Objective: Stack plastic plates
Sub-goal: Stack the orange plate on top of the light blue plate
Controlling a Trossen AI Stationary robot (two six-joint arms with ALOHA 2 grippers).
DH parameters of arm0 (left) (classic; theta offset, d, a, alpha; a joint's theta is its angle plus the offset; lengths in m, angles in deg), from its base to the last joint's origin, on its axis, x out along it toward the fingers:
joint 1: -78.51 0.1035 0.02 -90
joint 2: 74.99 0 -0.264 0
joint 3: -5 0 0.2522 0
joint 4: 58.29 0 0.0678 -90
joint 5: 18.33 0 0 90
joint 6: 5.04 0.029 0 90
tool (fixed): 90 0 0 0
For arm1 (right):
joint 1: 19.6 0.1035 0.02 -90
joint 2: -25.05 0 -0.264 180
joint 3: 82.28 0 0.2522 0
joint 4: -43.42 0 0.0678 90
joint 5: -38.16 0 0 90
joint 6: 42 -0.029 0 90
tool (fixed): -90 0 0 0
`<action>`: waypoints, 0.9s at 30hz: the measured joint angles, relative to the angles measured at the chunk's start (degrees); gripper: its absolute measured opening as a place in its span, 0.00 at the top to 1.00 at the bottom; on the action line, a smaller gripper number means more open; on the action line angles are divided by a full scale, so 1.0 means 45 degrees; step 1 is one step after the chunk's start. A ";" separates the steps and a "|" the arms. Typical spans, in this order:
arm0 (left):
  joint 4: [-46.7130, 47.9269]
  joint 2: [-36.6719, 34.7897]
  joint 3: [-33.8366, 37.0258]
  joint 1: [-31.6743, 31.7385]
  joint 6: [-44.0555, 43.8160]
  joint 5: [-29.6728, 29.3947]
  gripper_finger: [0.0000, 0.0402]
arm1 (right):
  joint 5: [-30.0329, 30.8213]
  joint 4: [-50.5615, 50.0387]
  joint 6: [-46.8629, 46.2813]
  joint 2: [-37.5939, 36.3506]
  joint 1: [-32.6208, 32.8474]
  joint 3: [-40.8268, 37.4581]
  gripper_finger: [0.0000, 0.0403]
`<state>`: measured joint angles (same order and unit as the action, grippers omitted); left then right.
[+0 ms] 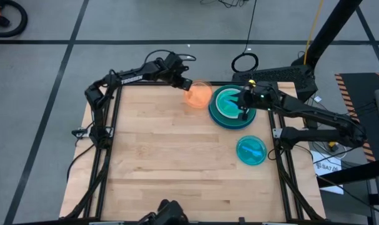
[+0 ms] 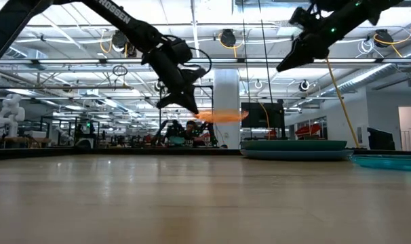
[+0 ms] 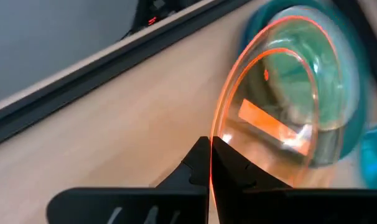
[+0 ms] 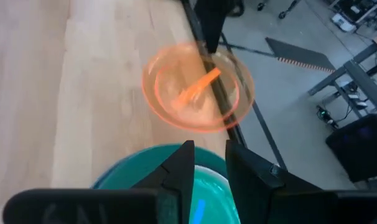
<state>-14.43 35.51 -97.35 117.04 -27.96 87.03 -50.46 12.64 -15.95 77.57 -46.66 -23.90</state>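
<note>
The counter is pale wood in jointed strips with a smooth, satin finish, framed by matt black metal rails. The small orange plate, at the far middle of the counter, is thin translucent plastic with a glossy rim that catches the light, and the cyan plate at the right is glossy see-through plastic too. The stacked plates at the far right look like smooth opaque teal plastic, and both pincers are matt dark plastic.

Floor: grey floor with dark lines, upper left, high view.
Ceiling: white beams, hanging lamps, top, low view.
Pillar: white column, centre.
</note>
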 joint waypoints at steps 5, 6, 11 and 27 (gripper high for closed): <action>-0.1296 -0.0019 0.0000 -0.0498 -0.0642 0.0376 0.99 | -0.0032 -0.0730 -0.1617 -0.1519 0.0652 0.0000 0.79; -0.1545 -0.0019 0.0000 -0.0584 -0.0757 0.0376 0.99 | -0.0039 -0.0879 -0.1971 -0.1761 0.0854 0.0000 0.79; -0.2577 -0.0019 0.0000 -0.0953 -0.1402 0.0379 0.99 | -0.0407 -0.1423 -0.3372 -0.2261 0.2122 0.0000 0.79; -0.4709 0.0373 0.0000 -0.1688 -0.2345 -0.0347 0.99 | 0.0352 -0.1412 -0.3672 -0.2499 0.5806 0.0000 0.79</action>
<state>-35.62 37.19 -97.35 109.45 -38.52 85.47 -48.87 6.29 -32.48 66.33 -20.53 -23.90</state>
